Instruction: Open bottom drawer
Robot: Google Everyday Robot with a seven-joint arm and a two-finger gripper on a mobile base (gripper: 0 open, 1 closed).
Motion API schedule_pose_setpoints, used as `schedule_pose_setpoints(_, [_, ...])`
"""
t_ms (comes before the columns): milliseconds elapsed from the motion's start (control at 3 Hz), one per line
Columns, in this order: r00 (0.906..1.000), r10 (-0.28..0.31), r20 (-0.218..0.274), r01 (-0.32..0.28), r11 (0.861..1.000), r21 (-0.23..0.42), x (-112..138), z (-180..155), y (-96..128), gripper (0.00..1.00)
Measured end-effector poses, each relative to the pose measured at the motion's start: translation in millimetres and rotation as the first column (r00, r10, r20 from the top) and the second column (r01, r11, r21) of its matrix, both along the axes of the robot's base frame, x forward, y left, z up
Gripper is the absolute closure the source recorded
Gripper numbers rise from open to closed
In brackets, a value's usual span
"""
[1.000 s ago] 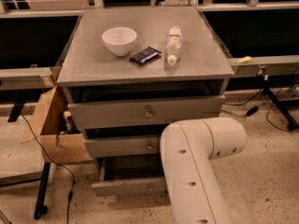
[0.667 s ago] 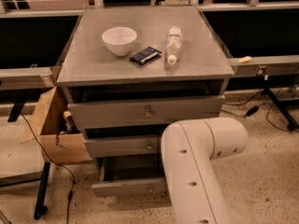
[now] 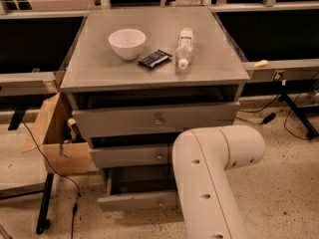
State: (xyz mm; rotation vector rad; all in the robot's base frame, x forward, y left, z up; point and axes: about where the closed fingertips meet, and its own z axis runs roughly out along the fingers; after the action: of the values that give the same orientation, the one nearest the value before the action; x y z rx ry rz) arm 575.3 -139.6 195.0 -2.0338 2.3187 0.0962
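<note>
The grey cabinet has three drawers. The bottom drawer (image 3: 137,200), the narrowest front, stands pulled out well past the others, with its dark inside showing above the front. Its small knob (image 3: 160,202) sits just left of my arm. The mid-sized drawer front (image 3: 130,156) and the widest top drawer front (image 3: 149,119) each stand out a little. My white arm (image 3: 209,178) rises from the bottom edge and covers the right part of the two lower drawers. The gripper is hidden from view.
On the cabinet top (image 3: 94,68) stand a white bowl (image 3: 127,43), a dark packet (image 3: 154,59) and a lying clear bottle (image 3: 184,48). A cardboard box (image 3: 52,136) stands at the cabinet's left side. Black table legs (image 3: 45,203) and cables lie on the speckled floor.
</note>
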Motion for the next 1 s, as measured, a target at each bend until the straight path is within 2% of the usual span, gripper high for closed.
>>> schedule_pose_setpoints(667, [1.0000,0.007,-0.004,-0.007,1.000,0.030,1.1,0.0,0.2,0.15])
schedule_pose_setpoints(1000, [0.9999,0.010,-0.006,-0.010,0.999,0.044,1.6,0.8,0.4,0.00])
